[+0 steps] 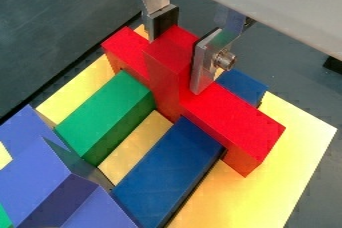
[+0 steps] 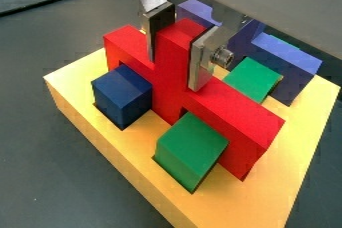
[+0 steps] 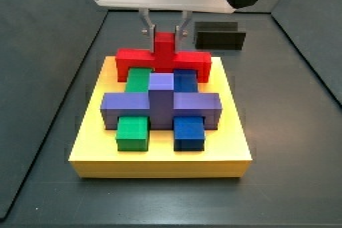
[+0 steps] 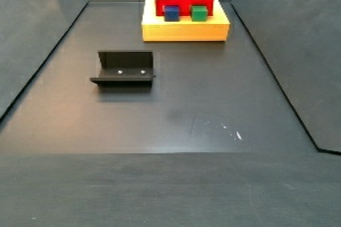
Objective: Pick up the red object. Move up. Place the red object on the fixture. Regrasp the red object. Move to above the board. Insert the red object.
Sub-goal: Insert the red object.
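The red object (image 1: 230, 118) is a cross-shaped piece with an upright post. It sits low on the yellow board (image 1: 302, 172), among other blocks, and shows in both wrist views (image 2: 235, 122) and both side views (image 3: 134, 62) (image 4: 170, 9). My gripper (image 1: 185, 52) stands straight over it with a finger on each side of the post, the pads against its sides. It also shows in a wrist view (image 2: 179, 52) and a side view (image 3: 164, 30). The fixture (image 4: 124, 69) stands apart from the board on the dark floor, with nothing on it.
On the board around the red object stand a green block (image 1: 107, 117), a blue block (image 1: 167, 167) and a purple block (image 1: 40, 172). A purple cross (image 3: 160, 102) stands toward one end of the board. The board (image 4: 186, 34) sits at the far end of the walled floor.
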